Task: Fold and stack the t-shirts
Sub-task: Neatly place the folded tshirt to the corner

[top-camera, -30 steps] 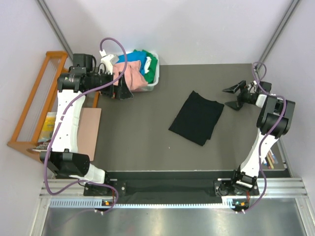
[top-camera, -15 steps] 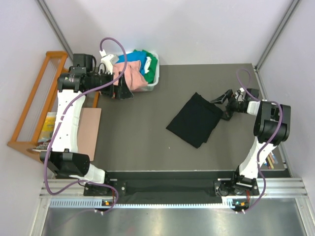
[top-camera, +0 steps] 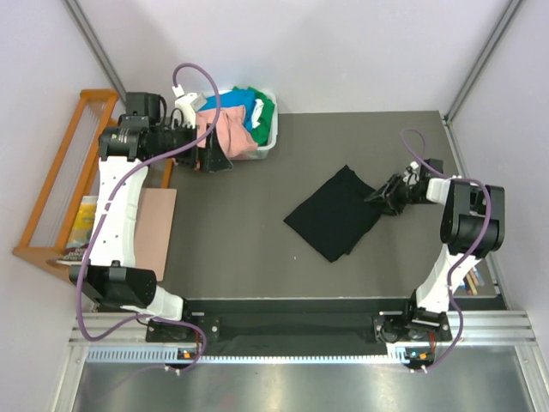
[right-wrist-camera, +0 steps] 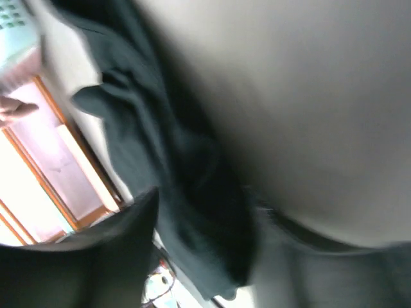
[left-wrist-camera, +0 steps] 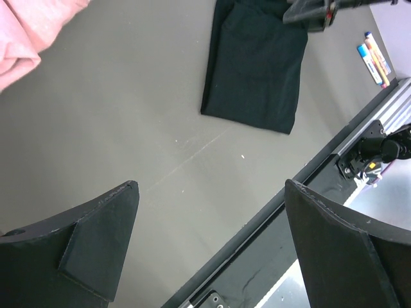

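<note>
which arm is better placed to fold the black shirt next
Right. The right gripper is at the edge of the black shirt; the left gripper hangs open beside the bin, far off.

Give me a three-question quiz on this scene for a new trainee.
1. True or false: the black t-shirt lies on the table, outside the white bin.
2. Which gripper is at the black t-shirt's edge? A: left gripper; B: right gripper.
3. What colour is the shirt in the bin closest to the left gripper?
Key: 1 true; 2 B; 3 pink, the pink shirt.
</note>
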Robot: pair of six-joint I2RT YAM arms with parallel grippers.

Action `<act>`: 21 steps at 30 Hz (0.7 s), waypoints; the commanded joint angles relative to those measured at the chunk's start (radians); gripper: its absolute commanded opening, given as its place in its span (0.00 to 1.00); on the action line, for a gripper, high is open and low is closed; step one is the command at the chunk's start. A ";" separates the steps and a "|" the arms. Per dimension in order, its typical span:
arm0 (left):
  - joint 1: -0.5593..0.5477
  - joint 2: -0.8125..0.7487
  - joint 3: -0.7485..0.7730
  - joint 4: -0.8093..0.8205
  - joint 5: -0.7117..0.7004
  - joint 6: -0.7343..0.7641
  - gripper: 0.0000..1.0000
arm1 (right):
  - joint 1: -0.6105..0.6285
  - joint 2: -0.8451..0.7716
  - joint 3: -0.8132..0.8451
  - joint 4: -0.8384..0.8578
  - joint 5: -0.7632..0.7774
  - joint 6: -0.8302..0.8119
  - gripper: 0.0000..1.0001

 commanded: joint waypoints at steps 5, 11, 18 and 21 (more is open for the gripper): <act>0.004 -0.014 0.059 0.009 0.028 -0.001 0.99 | 0.028 0.047 -0.005 -0.170 0.102 -0.066 0.37; 0.004 -0.014 0.056 0.003 0.022 0.006 0.99 | 0.038 0.054 -0.011 -0.175 0.112 -0.081 0.32; 0.004 -0.017 0.045 0.015 0.022 0.003 0.99 | 0.054 0.099 0.076 -0.164 0.114 -0.041 0.00; 0.004 -0.017 0.034 0.023 0.022 -0.003 0.99 | 0.054 0.180 0.239 -0.163 0.080 0.018 0.00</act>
